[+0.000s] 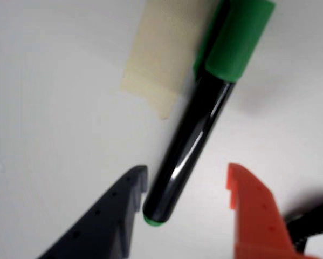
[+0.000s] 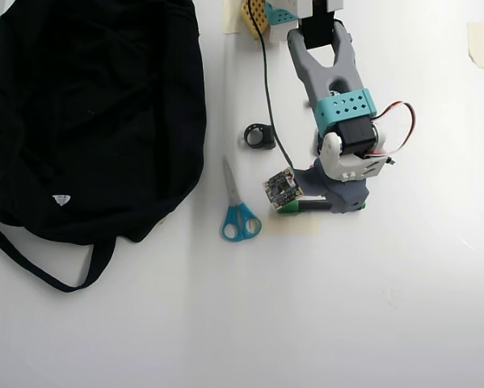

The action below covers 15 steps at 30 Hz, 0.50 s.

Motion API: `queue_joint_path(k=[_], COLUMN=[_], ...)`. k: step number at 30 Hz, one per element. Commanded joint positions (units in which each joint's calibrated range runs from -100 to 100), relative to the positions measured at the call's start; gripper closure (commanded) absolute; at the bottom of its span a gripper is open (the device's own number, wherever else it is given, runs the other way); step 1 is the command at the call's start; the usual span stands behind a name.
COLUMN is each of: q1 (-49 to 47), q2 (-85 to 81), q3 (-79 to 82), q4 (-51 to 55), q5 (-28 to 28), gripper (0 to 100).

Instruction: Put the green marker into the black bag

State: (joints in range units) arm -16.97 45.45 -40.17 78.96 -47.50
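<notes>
Straddling the green marker (image 1: 191, 137) on the table, end effector (image 1: 185, 189) partly open (dark finger (image 1: 110, 221) touching barrel), nothing grasped

A white surface (image 2: 387, 323) carries everything. In the overhead view, a large black bag (image 2: 96, 113) lies at the left. Blue-handled scissors (image 2: 237, 206) lie just right of it, near a small black ring (image 2: 259, 136). The green marker (image 1: 204, 108) lies partly across a beige tape strip (image 1: 156, 59).
</notes>
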Motion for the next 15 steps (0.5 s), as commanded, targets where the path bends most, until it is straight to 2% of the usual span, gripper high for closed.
queue_joint_path(k=[1, 15], q1=[0.4, 1.9], q2=[-1.1, 0.3], q3=[-2.7, -3.8], q4=[-0.6, -0.6], q5=[-10.5, -10.5], gripper=[80, 80])
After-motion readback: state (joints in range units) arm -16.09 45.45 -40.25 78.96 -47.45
